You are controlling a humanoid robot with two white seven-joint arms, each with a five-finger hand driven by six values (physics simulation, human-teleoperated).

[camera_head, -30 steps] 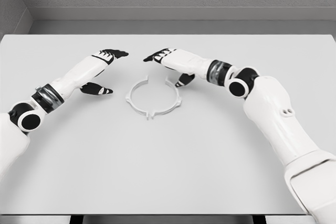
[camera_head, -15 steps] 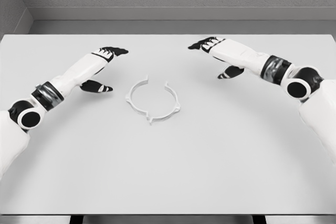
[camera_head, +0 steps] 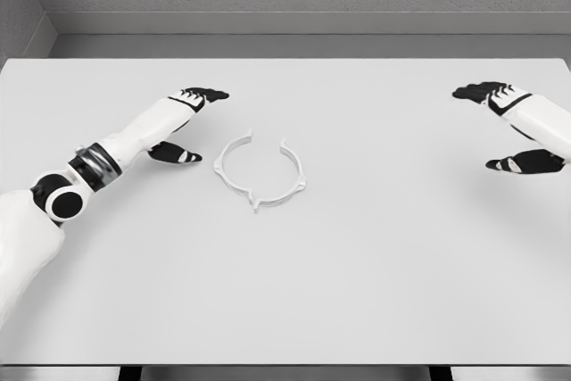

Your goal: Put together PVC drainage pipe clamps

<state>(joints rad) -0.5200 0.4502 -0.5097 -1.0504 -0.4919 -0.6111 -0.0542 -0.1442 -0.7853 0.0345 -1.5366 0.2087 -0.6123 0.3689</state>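
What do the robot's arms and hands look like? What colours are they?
Both arms are smooth, shiny white shells. The left arm has a dark grey band at the wrist and a round black-and-white joint further back. The left hand and right hand are white with black fingers and small white patches on them.

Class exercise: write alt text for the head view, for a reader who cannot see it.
A white ring-shaped pipe clamp, gapped at its far side, lies on a pale table. The open left hand hovers beside it; the open right hand is far off near the right edge.
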